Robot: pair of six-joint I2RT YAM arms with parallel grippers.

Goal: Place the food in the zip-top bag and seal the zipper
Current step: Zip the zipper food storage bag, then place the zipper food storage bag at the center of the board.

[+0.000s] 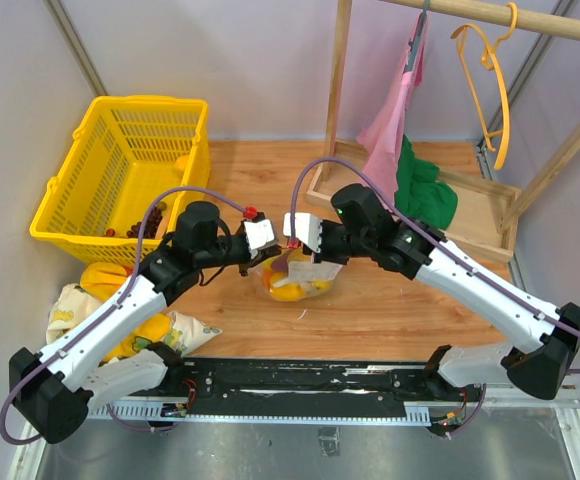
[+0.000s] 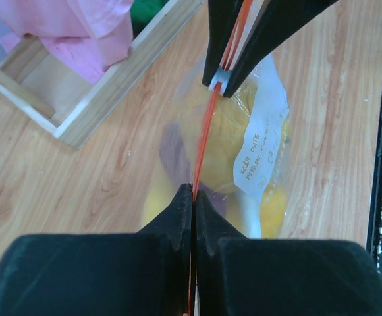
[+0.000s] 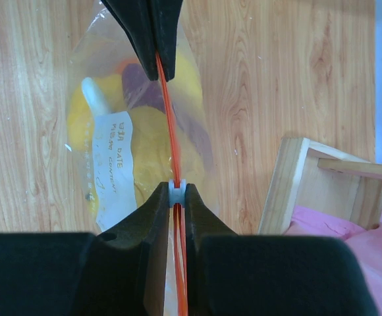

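I read "DATE" and "CONTENT" on the white label panel (image 2: 260, 157) of the zip-top bag (image 2: 234, 128); the adjacent characters are illegible.

Yellow basket (image 1: 70, 195) — pink cloth (image 1: 394, 125), orange hanger (image 1: 497, 95)

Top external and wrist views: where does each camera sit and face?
Top external: above, behind the arms, facing down at the table; both show whole.
Left wrist: faces along the left gripper, shut on the zipper.
Right wrist: faces along the right gripper, pinching that zipper.
Shared: zip-top bag of food, both grippers.
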